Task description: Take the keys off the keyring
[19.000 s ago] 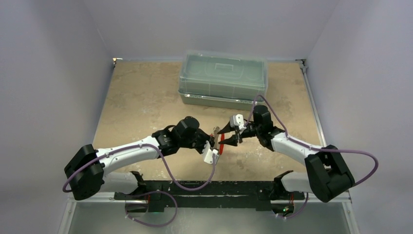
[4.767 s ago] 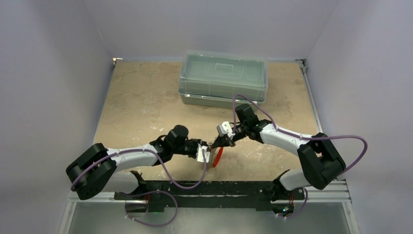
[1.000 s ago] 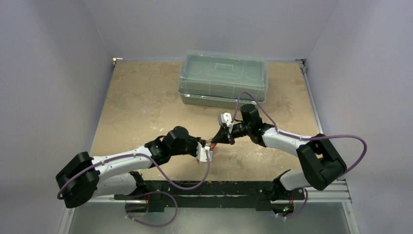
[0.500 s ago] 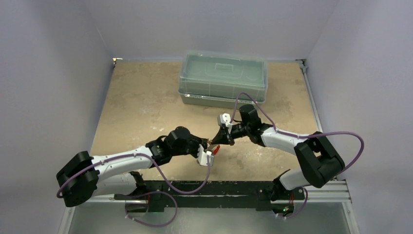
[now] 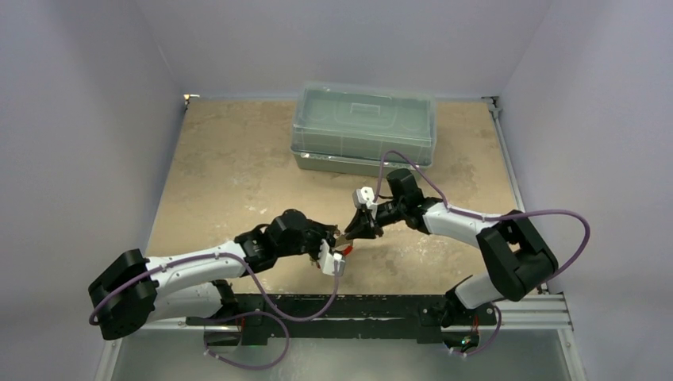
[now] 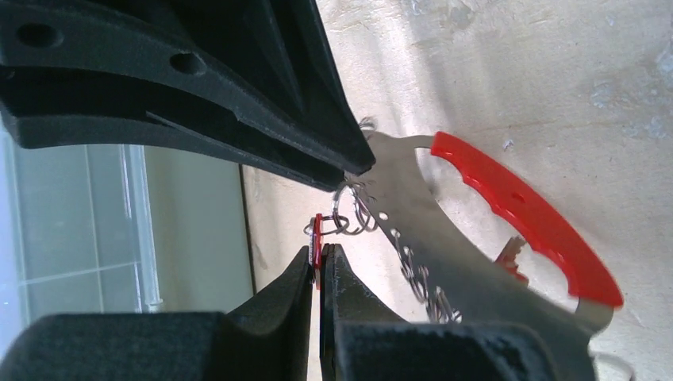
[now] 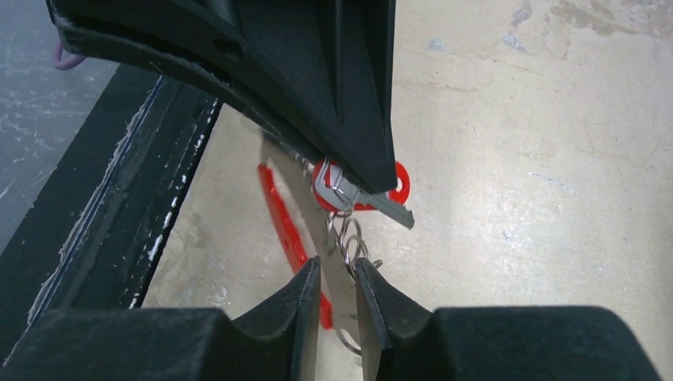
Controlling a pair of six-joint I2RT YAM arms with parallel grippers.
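Since half a second ago, the right gripper [image 7: 337, 274] has parted its jaws a little. The left gripper [image 6: 320, 258] has slid slightly toward the near edge of the desk [image 5: 230, 175].

The keyring [image 6: 444, 238] hangs where the two gripper tips meet, at the near middle of the desk and well apart from the clear box [image 5: 365, 127]. From above, only a speck of its red edge shows; both grippers cover the keys and the wire. It does not touch the desk.

The left wrist view shows the pale crescent plate and its red outer edge almost whole, though the lower end is cut off by the gripper's own body. In that view the left gripper is clamped tight on the red-headed key [image 6: 317, 238], seen edge-on. The thin metal loop [image 6: 349, 218] sits just beside that key. Silvery links along the plate are blurred, and a small red piece behind it cannot be identified.

Only the right wrist view shows the key's round red head and its blade pointing away. It also shows the narrow gap between the right gripper's fingers. The keyring's plate runs into that gap, with no clear pinch on it.
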